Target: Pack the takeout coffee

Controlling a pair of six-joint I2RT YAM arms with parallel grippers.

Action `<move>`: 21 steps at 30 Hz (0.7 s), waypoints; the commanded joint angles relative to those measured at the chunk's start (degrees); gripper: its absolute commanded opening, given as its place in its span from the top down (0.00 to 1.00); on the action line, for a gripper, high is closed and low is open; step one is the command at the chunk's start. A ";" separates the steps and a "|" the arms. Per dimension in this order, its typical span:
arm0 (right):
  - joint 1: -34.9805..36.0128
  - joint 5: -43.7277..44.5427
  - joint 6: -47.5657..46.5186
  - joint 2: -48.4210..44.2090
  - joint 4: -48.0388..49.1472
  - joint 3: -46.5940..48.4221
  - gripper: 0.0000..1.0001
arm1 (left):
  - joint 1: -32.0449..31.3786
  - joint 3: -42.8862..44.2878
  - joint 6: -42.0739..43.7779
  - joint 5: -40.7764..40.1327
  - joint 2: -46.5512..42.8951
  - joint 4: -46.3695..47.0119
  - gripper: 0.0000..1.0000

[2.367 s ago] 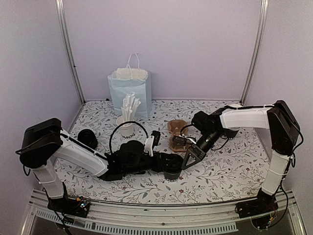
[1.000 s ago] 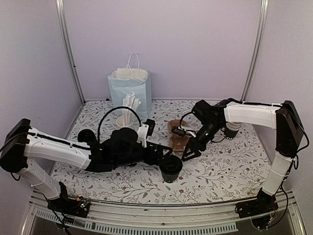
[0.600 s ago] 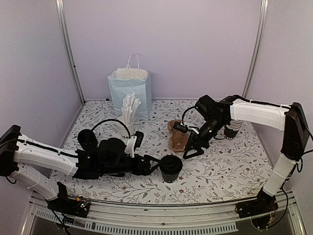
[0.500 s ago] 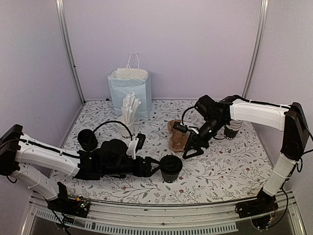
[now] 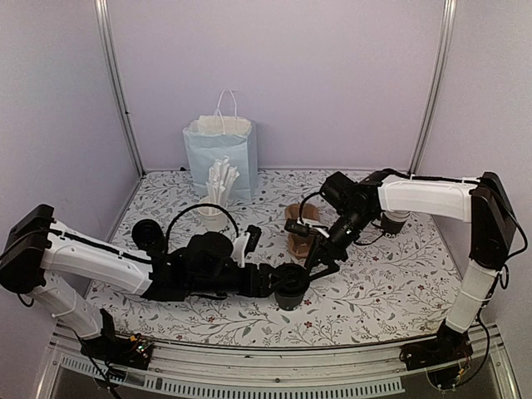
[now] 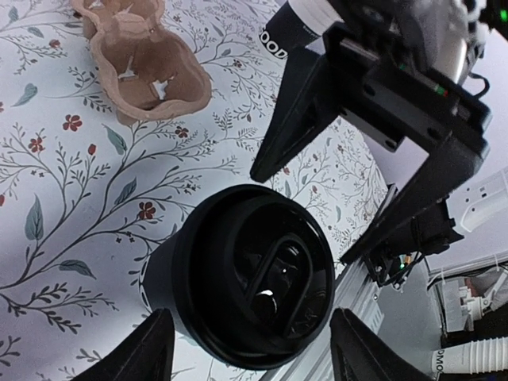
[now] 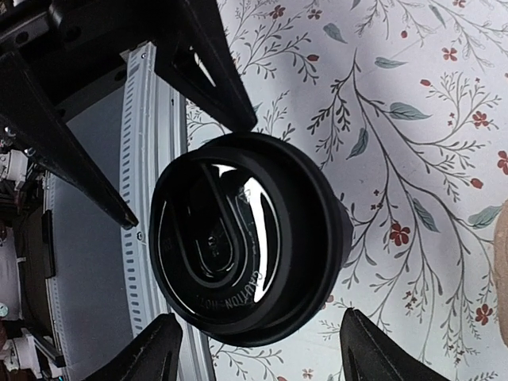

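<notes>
Floral-patterned table (image 5: pixel 391 291) bears the lidded black cup (image 5: pixel 290 284) upright at lower centre of the top view. The brown carrier (image 5: pixel 301 233) lies just above it in frame, apart. The left gripper (image 6: pixel 250 337) and right gripper (image 7: pixel 262 349) both stand wide, flanking the cup from opposite sides; contact cannot be told.

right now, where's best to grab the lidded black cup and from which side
The lidded black cup stands upright and narrows downward, with its lid overhanging. Grip the side wall just under the lid rim, coming from above and straddling it; the rim should stop slip.
</notes>
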 commanded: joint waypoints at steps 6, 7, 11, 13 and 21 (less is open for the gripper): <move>1.76 -2.23 -1.24 -3.02 -0.66 -3.70 0.28 | 3.89 3.00 4.71 3.75 3.03 -0.72 0.35; 1.85 -2.33 -1.22 -3.11 -0.81 -3.85 0.28 | 4.19 3.24 5.04 4.25 3.32 -0.48 0.35; 2.11 -3.51 -1.73 -4.27 -1.49 -4.69 0.28 | 5.22 4.20 6.12 5.80 4.70 0.67 0.36; 2.28 -4.14 -2.24 -4.81 -1.92 -5.23 0.28 | 5.54 4.68 6.70 5.67 4.91 0.44 0.36; 2.25 -2.84 -4.03 -7.06 -3.60 -7.26 0.28 | 5.67 2.65 3.60 0.77 -3.73 -7.69 0.23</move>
